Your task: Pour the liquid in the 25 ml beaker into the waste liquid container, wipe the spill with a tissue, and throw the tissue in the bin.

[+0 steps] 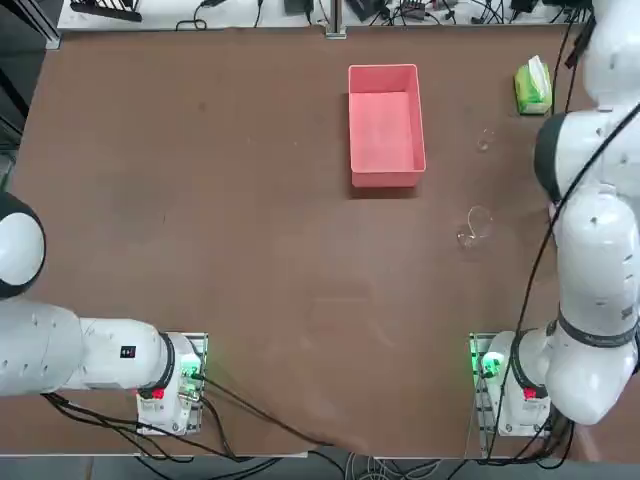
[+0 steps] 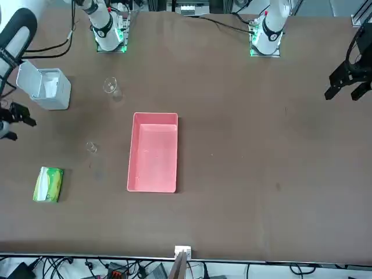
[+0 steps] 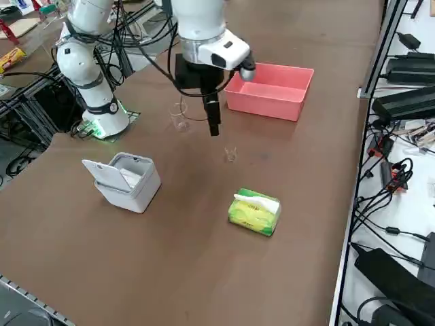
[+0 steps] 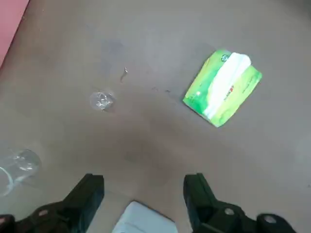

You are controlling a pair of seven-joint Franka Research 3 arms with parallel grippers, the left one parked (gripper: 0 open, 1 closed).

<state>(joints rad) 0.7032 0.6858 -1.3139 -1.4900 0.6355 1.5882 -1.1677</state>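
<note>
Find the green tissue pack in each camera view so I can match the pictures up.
Top view: green tissue pack at upper right, right of the pink tray.
Front view: lower left, left of the tray.
Right side view: centre, lower half, nearer the camera than the tray.
Right wrist view: lying flat beyond the open right gripper.
Shared landmark: the pink tray, though only its corner shows in the wrist view.

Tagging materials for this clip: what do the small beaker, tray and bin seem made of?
Small beaker: clear glass by its see-through walls, though clear plastic is possible. Tray: pink plastic, smooth and matte. Bin: pale grey plastic, likely, with a hinged lid.
</note>
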